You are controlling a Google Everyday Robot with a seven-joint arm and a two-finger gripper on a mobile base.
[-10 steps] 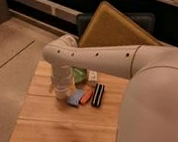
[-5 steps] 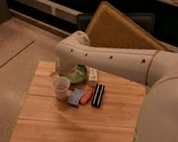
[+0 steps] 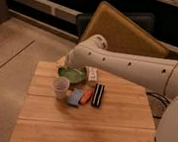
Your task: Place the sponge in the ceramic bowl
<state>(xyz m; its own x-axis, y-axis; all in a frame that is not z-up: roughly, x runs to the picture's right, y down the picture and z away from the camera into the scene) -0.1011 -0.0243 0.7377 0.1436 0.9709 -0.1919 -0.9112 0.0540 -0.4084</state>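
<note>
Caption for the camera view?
Claw hangs over the bowl; sponge lies on the table beside the cup.

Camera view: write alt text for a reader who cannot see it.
A white robot arm reaches over a wooden table, its gripper beside a green bowl. In front sit a pale cup, a blue sponge, an orange item and a black bar.
</note>
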